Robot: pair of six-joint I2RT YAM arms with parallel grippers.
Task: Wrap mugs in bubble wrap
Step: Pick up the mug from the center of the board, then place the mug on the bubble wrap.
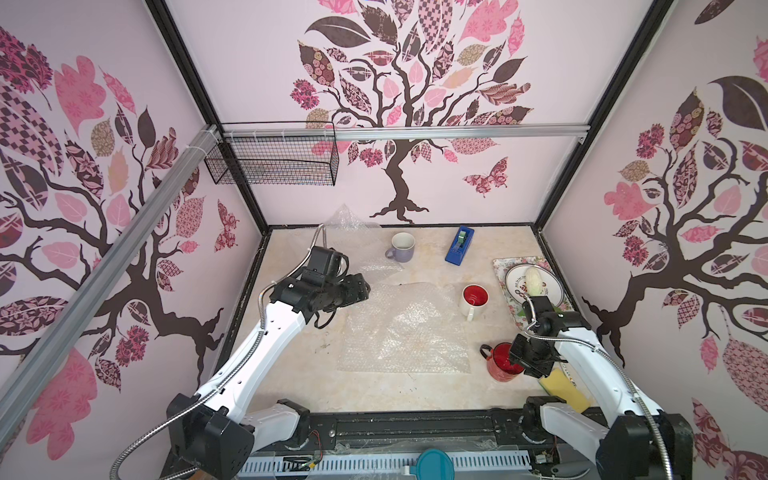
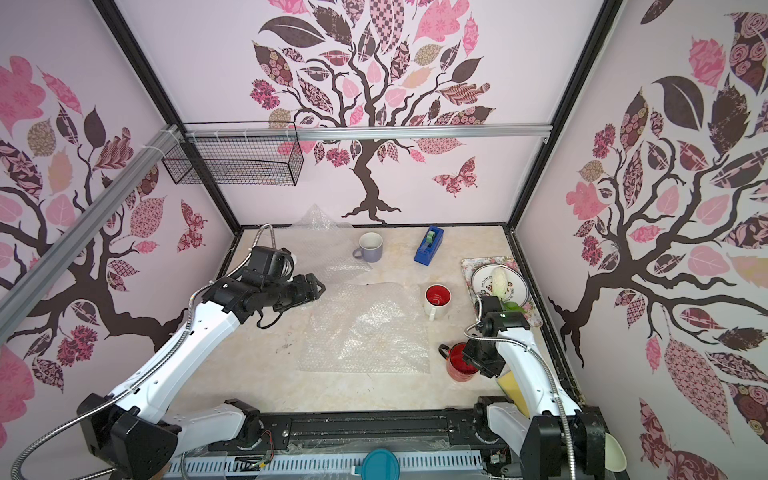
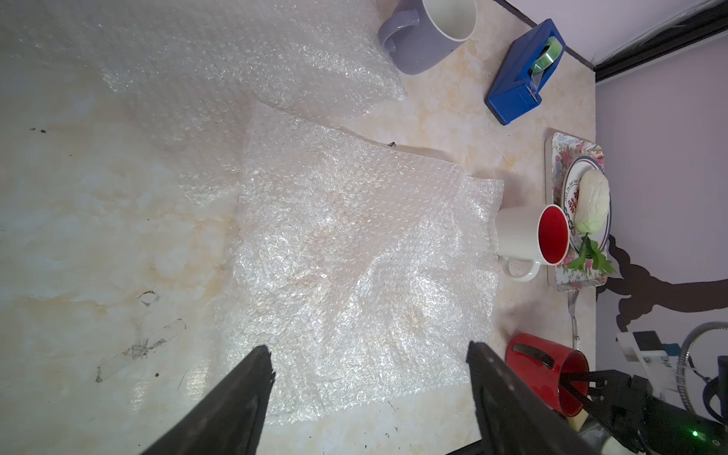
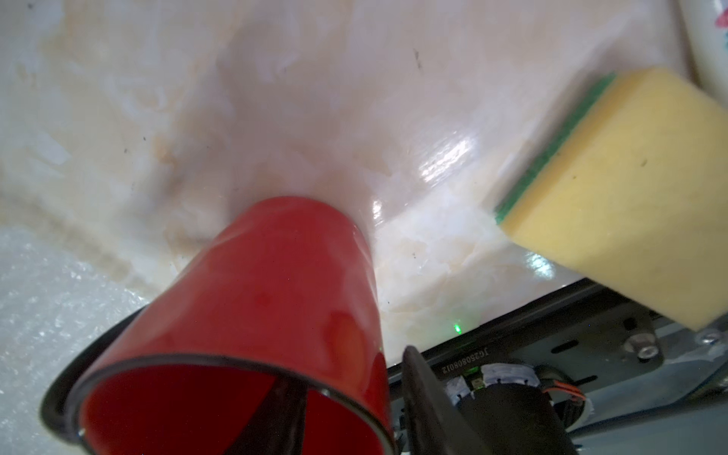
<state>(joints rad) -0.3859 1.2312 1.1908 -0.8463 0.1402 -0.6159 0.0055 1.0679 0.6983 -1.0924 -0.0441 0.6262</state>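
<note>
Grab step — right gripper (image 4: 350,374) straddles wall of red ceramic mug (image 4: 275,275), near right, clamp unclear; left gripper (image 3: 368,348) splayed by clear bubble-wrap sheet (image 3: 354,244). Nxt — firm pinch, lift across.

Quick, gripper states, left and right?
Left gripper: open, holding nothing.
Right gripper: straddling the red mug wall, one finger inside; whether it grips cannot be told.

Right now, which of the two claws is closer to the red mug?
Right. The right gripper is at the rim of the red mug, one finger inside, one outside. The left gripper hangs over the opposite corner of the bubble wrap, well away.
</note>
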